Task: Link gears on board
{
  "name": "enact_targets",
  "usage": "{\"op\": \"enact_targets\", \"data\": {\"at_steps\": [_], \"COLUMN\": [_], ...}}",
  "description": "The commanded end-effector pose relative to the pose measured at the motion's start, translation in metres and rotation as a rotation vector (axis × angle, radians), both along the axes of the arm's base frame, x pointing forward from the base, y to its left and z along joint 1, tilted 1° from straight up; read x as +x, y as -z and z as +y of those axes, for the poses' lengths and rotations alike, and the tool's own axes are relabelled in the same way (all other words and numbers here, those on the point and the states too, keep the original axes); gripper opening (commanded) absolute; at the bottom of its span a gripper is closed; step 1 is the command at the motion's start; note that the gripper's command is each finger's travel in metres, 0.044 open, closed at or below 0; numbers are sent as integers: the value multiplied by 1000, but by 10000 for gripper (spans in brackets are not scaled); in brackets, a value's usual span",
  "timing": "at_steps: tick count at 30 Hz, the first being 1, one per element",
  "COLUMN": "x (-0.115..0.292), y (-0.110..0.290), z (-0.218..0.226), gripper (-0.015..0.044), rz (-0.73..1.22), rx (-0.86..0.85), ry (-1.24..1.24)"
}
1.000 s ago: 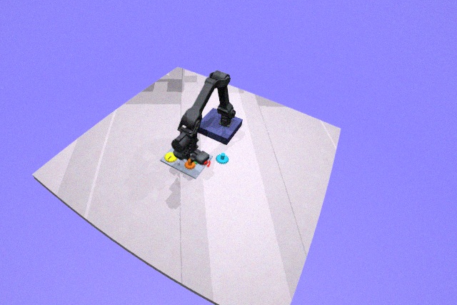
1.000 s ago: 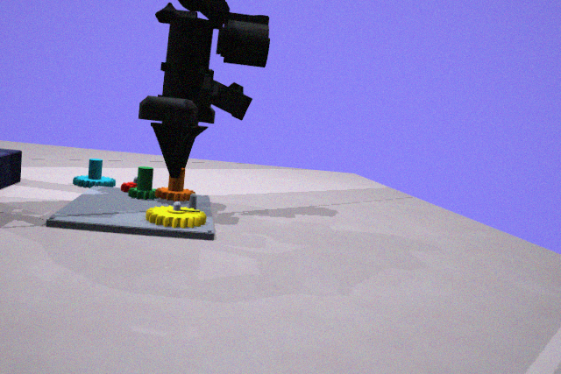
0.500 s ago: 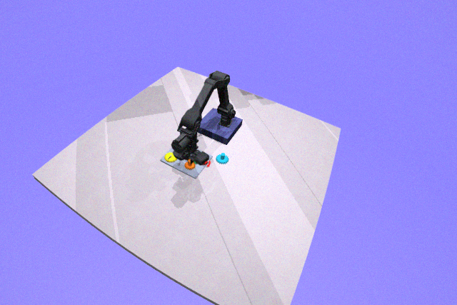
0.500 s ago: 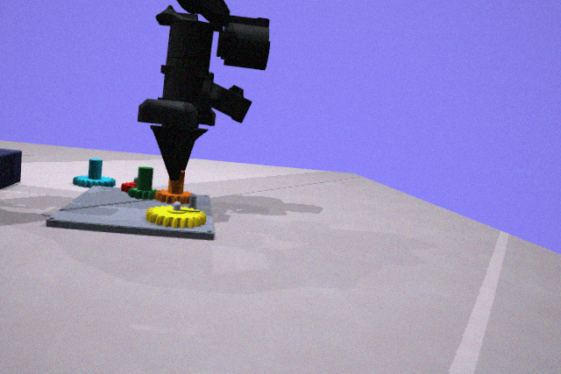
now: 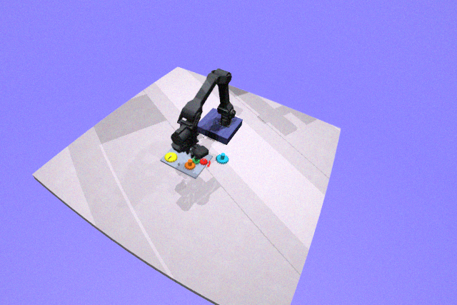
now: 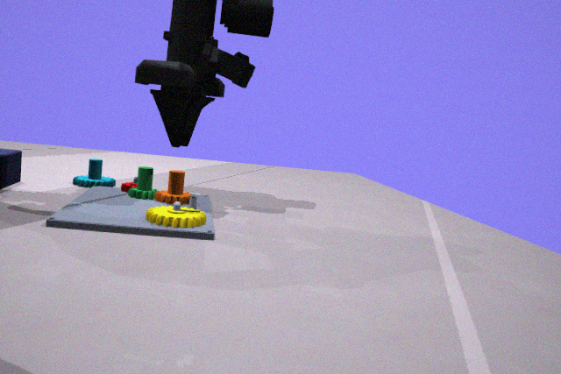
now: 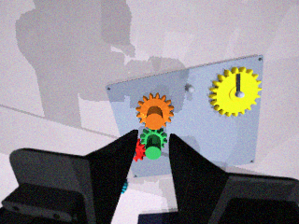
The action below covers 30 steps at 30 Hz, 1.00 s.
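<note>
My gripper point(image 6: 180, 145) point(image 7: 153, 135) is open and empty, high above the board point(image 5: 198, 173) point(image 6: 99, 214) point(image 7: 206, 135). The orange gear point(image 5: 189, 166) point(image 6: 176, 181) point(image 7: 154, 121) sits low on the board, beside the green gear point(image 6: 145, 177) point(image 7: 153, 151). The green gear is beside the red gear point(image 5: 203, 161) point(image 6: 128, 187) point(image 7: 139, 151). The yellow gear point(image 5: 171, 157) point(image 6: 174, 218) point(image 7: 226, 95) is at the board's other end. A bare peg point(image 5: 178, 164) point(image 6: 193, 201) point(image 7: 187, 88) stands between orange and yellow. The cyan gear point(image 5: 222, 159) point(image 6: 95, 171) point(image 7: 124, 187) stands on the table beyond the red end.
The red arrow point(image 5: 208, 163) lies beside the red gear. The arm's dark blue base point(image 5: 210, 128) point(image 6: 9, 168) is behind the board. The upright handles of the orange and green gears stand close together under the fingers.
</note>
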State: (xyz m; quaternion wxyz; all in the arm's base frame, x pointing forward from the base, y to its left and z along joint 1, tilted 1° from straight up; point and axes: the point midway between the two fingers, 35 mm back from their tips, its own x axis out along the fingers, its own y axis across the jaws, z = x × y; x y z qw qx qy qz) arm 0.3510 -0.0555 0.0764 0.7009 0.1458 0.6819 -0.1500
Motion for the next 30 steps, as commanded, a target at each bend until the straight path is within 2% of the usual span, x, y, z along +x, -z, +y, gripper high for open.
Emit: {"op": "enact_targets", "data": {"at_steps": [1, 8, 12, 30], "x": [-1, -68, -112, -116], "y": [0, 0, 7, 38], "z": [3, 96, 128, 129], "gripper": [166, 350, 440, 440], "rz": [0, 6, 10, 11], "rx": [0, 5, 7, 7], "ry": [-2, -77, -116, -118]}}
